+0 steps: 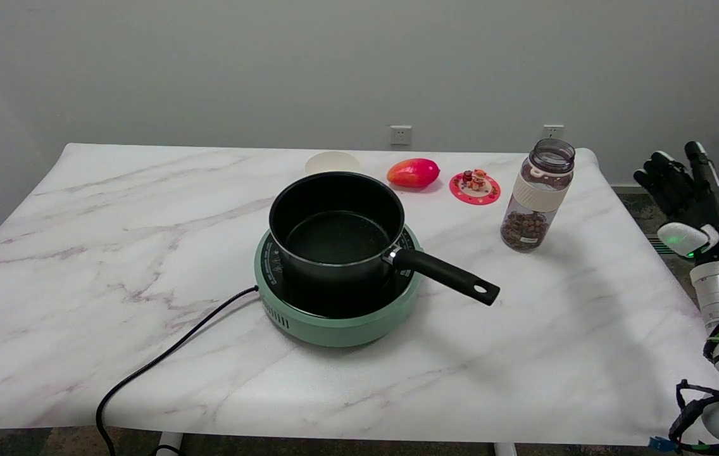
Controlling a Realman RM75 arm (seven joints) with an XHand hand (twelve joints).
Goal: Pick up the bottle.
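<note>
While the right hand [688,190] hangs off the table's [144,209] edge at three o'clock, its dark fingers [663,174] point up, slightly apart, holding nothing. The bottle [537,196] stands upright near the table's two o'clock corner, well apart from the hand. At centre, a black pot [334,228] sits on a green cooker [334,316]; a red fruit [413,172] lies at twelve o'clock.

A black saucepan [336,229] sits on a green hotplate [337,316] at centre of the marble surface [81,253]. At the back: cream bowl [331,163], red fruit [413,172], pink coaster [475,188].
</note>
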